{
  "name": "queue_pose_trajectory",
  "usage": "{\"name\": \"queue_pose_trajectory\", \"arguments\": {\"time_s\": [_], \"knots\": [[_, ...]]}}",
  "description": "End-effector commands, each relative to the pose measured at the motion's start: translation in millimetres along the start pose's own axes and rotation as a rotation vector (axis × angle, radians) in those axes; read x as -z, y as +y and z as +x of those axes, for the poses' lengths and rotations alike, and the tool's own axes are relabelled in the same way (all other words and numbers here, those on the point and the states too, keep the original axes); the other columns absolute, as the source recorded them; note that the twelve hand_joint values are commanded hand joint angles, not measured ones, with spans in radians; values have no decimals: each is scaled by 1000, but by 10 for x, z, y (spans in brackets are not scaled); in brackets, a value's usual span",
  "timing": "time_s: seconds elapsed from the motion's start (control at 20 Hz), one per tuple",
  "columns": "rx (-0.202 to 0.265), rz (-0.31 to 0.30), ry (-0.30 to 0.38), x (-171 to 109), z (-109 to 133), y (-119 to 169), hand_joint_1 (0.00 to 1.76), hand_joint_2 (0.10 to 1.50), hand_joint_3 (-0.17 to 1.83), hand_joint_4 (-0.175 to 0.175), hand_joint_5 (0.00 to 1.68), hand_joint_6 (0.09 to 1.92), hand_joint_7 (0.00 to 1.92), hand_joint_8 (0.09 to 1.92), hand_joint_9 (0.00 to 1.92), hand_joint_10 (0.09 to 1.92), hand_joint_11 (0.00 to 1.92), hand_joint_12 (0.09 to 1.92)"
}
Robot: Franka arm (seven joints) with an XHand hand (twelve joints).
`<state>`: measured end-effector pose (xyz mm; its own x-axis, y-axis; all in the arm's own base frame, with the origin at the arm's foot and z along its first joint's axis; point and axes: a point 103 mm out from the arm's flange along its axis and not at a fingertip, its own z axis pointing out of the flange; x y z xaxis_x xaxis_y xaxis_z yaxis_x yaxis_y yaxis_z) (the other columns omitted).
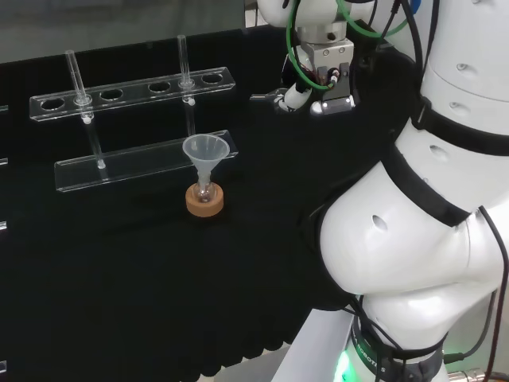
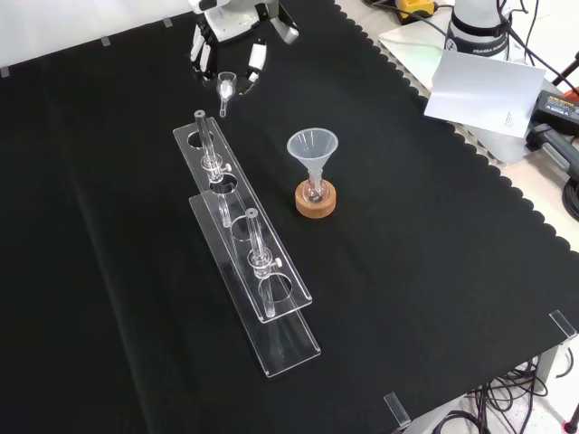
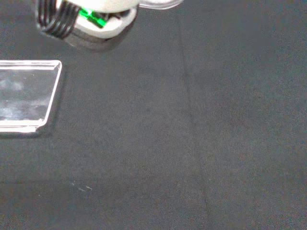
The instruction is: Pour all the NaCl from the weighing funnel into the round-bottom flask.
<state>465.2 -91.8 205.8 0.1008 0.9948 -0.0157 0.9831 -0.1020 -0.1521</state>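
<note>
A small round-bottom flask (image 1: 204, 192) (image 2: 314, 192) sits in a cork ring (image 1: 205, 204) (image 2: 316, 204) with a clear plastic funnel (image 1: 206, 149) (image 2: 313, 147) standing in its neck. The black and white hand (image 1: 316, 89) (image 2: 228, 41) hovers above the cloth at the front view's top, well beyond the flask. Its fingers are curled on a small clear weighing funnel (image 2: 225, 88) (image 1: 265, 97), whose stem points towards the rack. What the weighing funnel holds is too small to tell. In the wrist view, part of the hand (image 3: 88, 21) sits over bare black cloth.
A clear acrylic test tube rack (image 1: 135, 91) (image 2: 244, 240) (image 3: 26, 100) with two glass tubes stands left of the flask in the front view, its far end just below the hand. White paper (image 2: 479, 86) and cables lie off the cloth's right edge.
</note>
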Motion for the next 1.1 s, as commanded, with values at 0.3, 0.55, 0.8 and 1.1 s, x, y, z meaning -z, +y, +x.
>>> {"name": "queue_pose_trajectory", "arguments": {"time_s": [0.3,0.55,0.8,1.1], "knots": [[-32,-69,25,221,154,-545,1132,724,474,175,1362,435,754,686,1220,210,1029,917],[-31,-79,28,306,276,-792,1132,724,473,175,1363,433,752,688,1221,208,1029,917],[-26,-69,20,355,406,-1005,1132,724,472,175,1363,431,750,689,1220,205,1029,918],[-13,-39,-5,349,600,-1211,1132,725,471,175,1364,429,748,691,1219,201,1027,917]]}}
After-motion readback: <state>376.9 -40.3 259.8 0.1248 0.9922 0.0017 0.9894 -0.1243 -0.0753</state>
